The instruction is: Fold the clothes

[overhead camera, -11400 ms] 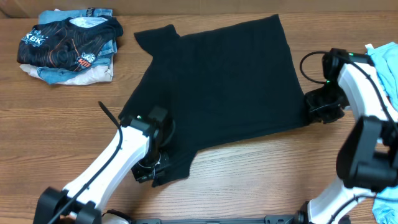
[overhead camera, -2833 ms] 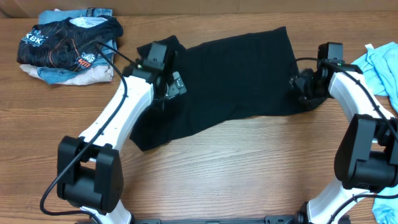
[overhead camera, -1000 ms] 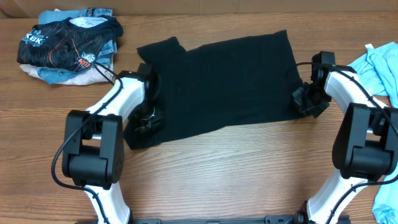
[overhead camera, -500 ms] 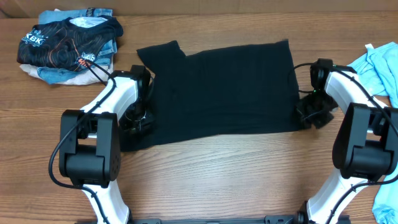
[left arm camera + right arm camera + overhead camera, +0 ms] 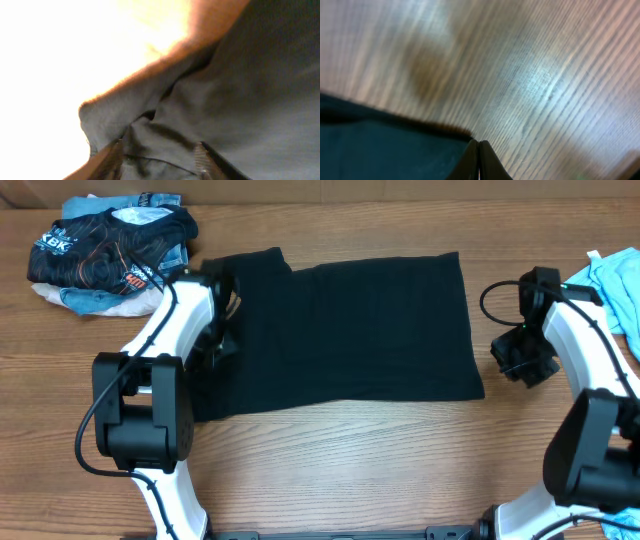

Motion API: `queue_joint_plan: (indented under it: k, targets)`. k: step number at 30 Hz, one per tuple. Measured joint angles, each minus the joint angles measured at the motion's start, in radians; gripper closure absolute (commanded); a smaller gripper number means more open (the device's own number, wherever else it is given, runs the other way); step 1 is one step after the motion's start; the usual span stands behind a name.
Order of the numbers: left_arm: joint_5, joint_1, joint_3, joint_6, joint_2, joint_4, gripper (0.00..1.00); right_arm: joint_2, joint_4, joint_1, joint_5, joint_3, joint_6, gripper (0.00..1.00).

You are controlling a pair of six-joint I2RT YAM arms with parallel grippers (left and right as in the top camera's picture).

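Now, left gripper [image 5: 159, 150] seemingly parted over the T-shirt [image 5: 350, 320], right gripper [image 5: 478, 150] pinched empty, each should lift straight up without dragging the fold.

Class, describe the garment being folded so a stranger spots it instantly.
On the wooden table, look at the middle. A black T-shirt lies flat there. Unlike the printed shirt heaped top left and the blue cloth far right, it is plain.

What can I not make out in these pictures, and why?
Overhead: the left arm hides the left edge of the black T-shirt.
Overhead: the right edge cuts off the light blue cloth.
Left wrist: glare whitens the upper left.
Right wrist: blur smears the wooden table.
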Motion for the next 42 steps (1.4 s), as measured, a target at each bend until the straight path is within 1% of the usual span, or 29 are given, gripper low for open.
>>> queue_joint_plan:
  k: [2,3,4,5,6,7,8,9,10,13,17,19,20,25,28,34,36,37,40,42]
  targets:
    - [-0.003,0.0,0.064,0.005,0.0,-0.02,0.44,-0.018,0.027,0.0,-0.021,0.0,-0.053,0.88]
    - [-0.003,0.0,0.095,0.006,0.0,-0.03,0.44,-0.02,0.042,0.0,-0.033,0.0,-0.079,0.83]
    - [-0.003,0.0,0.126,0.007,0.0,-0.043,0.43,-0.02,0.06,0.0,-0.051,0.0,-0.103,0.76]
    - [0.001,0.0,0.156,0.007,0.0,-0.054,0.42,-0.02,0.083,0.0,-0.075,0.0,-0.135,0.66]
    - [0.01,0.0,0.181,0.01,0.0,-0.064,0.38,-0.02,0.111,0.0,-0.108,0.0,-0.176,0.55]
    - [0.024,0.0,0.199,0.013,0.0,-0.07,0.3,-0.02,0.14,0.0,-0.144,0.0,-0.211,0.41]
    - [0.046,0.0,0.208,0.017,0.0,-0.072,0.07,-0.02,0.163,0.0,-0.177,0.0,-0.244,0.31]
    - [0.072,0.0,0.213,0.022,0.0,-0.076,0.02,-0.02,0.176,0.0,-0.201,0.0,-0.262,0.24]
    - [0.099,0.0,0.214,0.032,0.0,-0.08,0.0,-0.02,0.188,0.0,-0.222,0.0,-0.286,0.21]
    - [0.183,-0.002,0.214,0.044,0.0,-0.098,0.0,-0.02,0.215,0.0,-0.269,0.0,-0.336,0.18]
    - [0.253,-0.017,0.214,0.048,0.0,-0.095,0.0,-0.019,0.253,0.0,-0.295,-0.001,-0.357,0.13]
    - [0.272,-0.028,0.214,0.048,0.0,-0.081,0.0,-0.016,0.266,0.0,-0.305,-0.001,-0.362,0.03]
    - [0.279,-0.034,0.214,0.048,0.0,-0.064,0.0,-0.011,0.278,0.0,-0.31,-0.001,-0.367,0.0]
    - [0.284,-0.047,0.214,0.047,0.0,0.019,0.0,0.005,0.325,0.0,-0.325,-0.001,-0.347,0.0]
    - [0.307,-0.048,0.214,0.047,0.0,0.024,0.0,0.006,0.344,0.0,-0.326,-0.001,-0.343,0.0]
    - [0.367,-0.06,0.209,0.044,0.0,0.026,0.06,0.006,0.378,0.0,-0.323,-0.001,-0.383,0.0]
    - [0.379,-0.08,0.209,0.041,0.0,0.027,0.12,0.006,0.381,0.0,-0.324,-0.001,-0.394,0.0]
    - [0.382,-0.093,0.209,0.037,0.0,0.027,0.12,0.006,0.383,0.0,-0.324,-0.001,-0.402,0.0]
    - [0.387,-0.142,0.209,0.005,0.0,0.032,0.09,0.011,0.384,0.0,-0.327,-0.001,-0.416,0.0]
    - [0.386,-0.167,0.208,-0.022,0.0,0.043,0.1,0.019,0.381,0.0,-0.336,-0.001,-0.419,0.0]
